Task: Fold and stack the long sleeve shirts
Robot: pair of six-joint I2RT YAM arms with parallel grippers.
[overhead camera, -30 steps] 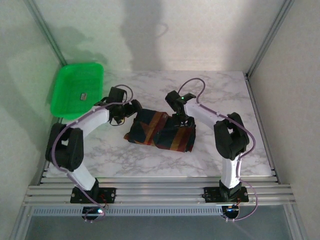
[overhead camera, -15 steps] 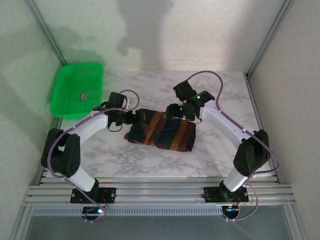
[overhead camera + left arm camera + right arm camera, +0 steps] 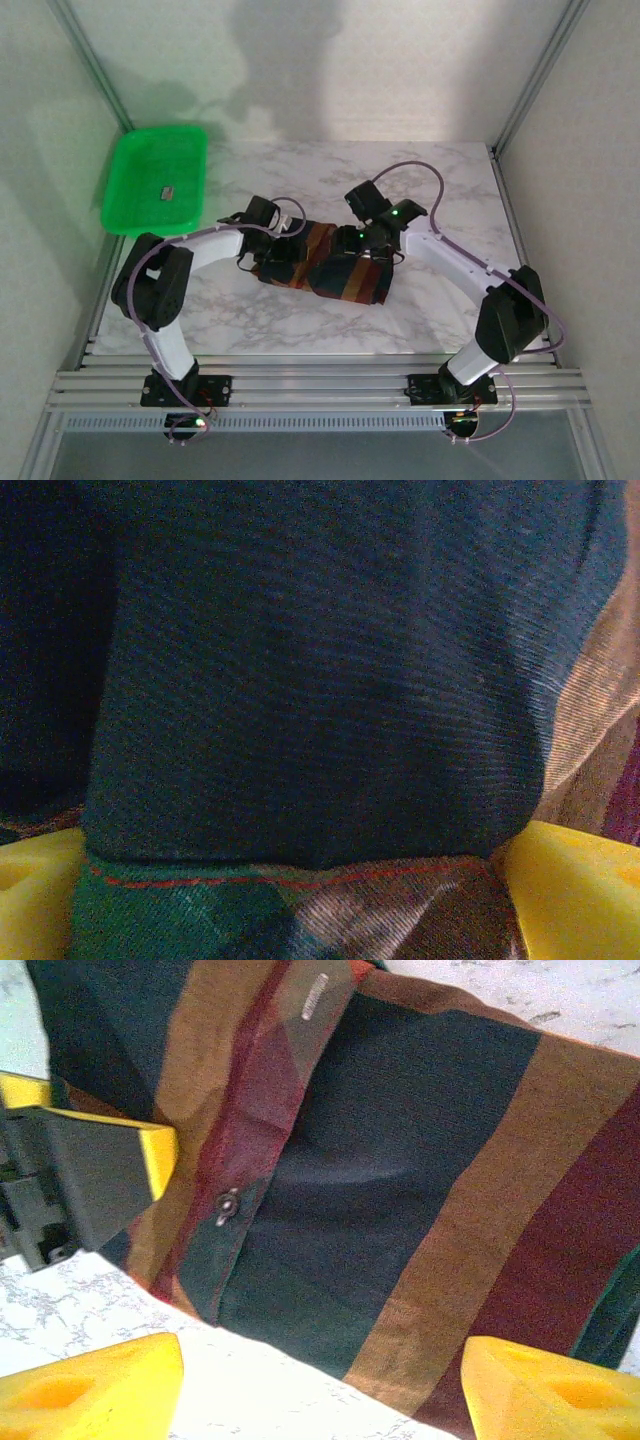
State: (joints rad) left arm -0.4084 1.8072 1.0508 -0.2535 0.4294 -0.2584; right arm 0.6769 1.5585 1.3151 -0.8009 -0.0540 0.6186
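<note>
A folded plaid long sleeve shirt [image 3: 325, 268] lies in the middle of the marble table, striped in dark green, red, orange and navy. My left gripper [image 3: 287, 246] is at its upper left edge. In the left wrist view the dark cloth [image 3: 310, 680] lies between the two yellow fingertips [image 3: 575, 880], which stand wide apart, so the left gripper [image 3: 300, 905] is open around a fold. My right gripper [image 3: 356, 244] hovers over the shirt's top middle. Its yellow fingertips [image 3: 90, 1390] are open over the shirt's edge [image 3: 420, 1190] near a button, and the right gripper [image 3: 320, 1405] holds nothing.
A bright green tray [image 3: 150, 150] sits at the back left with a small grey object [image 3: 167, 191] in it. The left gripper's finger [image 3: 95, 1170] shows close by in the right wrist view. Bare marble [image 3: 300, 330] lies in front of the shirt.
The left gripper has slid right onto the shirt's left edge and its fingers have narrowed slightly. The right arm reached out and its gripper rose over the shirt's top, opening wider.
</note>
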